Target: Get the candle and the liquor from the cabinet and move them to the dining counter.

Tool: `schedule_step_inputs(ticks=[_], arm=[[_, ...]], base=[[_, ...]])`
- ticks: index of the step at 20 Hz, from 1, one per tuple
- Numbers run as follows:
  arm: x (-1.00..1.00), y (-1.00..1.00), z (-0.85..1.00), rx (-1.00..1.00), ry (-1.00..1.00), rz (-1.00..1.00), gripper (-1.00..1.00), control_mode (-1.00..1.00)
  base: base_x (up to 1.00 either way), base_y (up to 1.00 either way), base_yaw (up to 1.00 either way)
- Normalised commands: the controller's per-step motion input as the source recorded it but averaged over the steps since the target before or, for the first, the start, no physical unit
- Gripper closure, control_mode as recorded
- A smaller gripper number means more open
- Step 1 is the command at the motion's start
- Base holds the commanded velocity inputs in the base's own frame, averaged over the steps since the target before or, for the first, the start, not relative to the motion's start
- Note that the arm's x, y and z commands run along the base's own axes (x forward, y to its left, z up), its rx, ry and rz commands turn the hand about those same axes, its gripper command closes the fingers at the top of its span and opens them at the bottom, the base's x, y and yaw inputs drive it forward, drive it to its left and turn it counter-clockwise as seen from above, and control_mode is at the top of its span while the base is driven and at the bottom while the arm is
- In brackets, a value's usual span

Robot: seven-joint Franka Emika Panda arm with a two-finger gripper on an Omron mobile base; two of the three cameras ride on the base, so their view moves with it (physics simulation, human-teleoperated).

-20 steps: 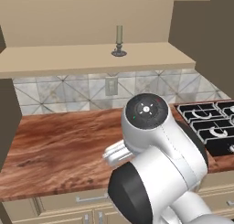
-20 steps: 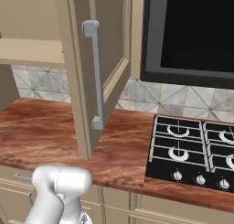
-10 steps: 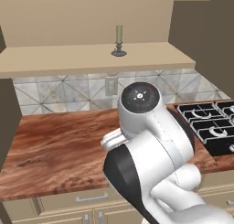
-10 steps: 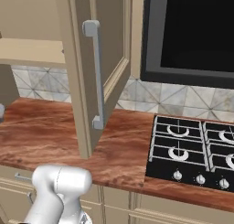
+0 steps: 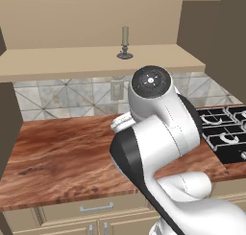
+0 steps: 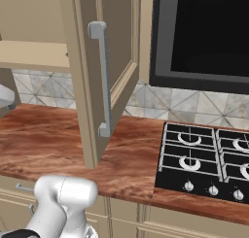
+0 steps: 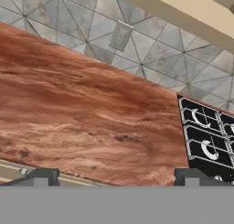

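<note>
Gripper (image 7: 114,175) spread wide, empty, above wood tabletop (image 7: 82,113); candle (image 5: 125,42) upright on open cabinet (image 5: 96,61) shelf.

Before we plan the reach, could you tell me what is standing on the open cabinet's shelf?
On the cabinet shelf stands the candle in its dark holder. No liquor bottle shows there; the shelf's left end is hidden.

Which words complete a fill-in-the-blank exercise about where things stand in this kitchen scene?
1. The candle stands on the cabinet ____.
2. The cabinet door is ____.
3. The claw's two fingertips stand wide ____ and hold nothing.
4. The stove sits to the ____ of the wooden countertop.

Missing words: shelf; open; apart; right
</note>
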Motion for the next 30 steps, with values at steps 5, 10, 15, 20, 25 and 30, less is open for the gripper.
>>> schedule_step_inputs(ticks=[5,10,15,20,25,30], arm=[[0.02,-0.18,0.32,-0.04,-0.26,0.00,-1.00,-1.00],[0.00,-0.12,0.18,-0.01,-0.36,0.00,-1.00,-1.00],[0.00,-0.09,0.09,0.00,-0.29,0.00,-1.00,-1.00],[0.15,-0.16,0.18,0.00,-0.26,0.00,-1.00,-1.00],[0.21,-0.32,0.49,0.01,-0.16,0.00,-1.00,-1.00],[0.18,-0.27,0.58,0.05,-0.08,0.00,-1.00,-1.00]], base=[[0.00,0.00,0.00],[0.00,0.00,0.00],[0.00,0.00,0.00],[0.00,0.00,0.00],[0.00,0.00,0.00],[0.00,0.00,0.00]])
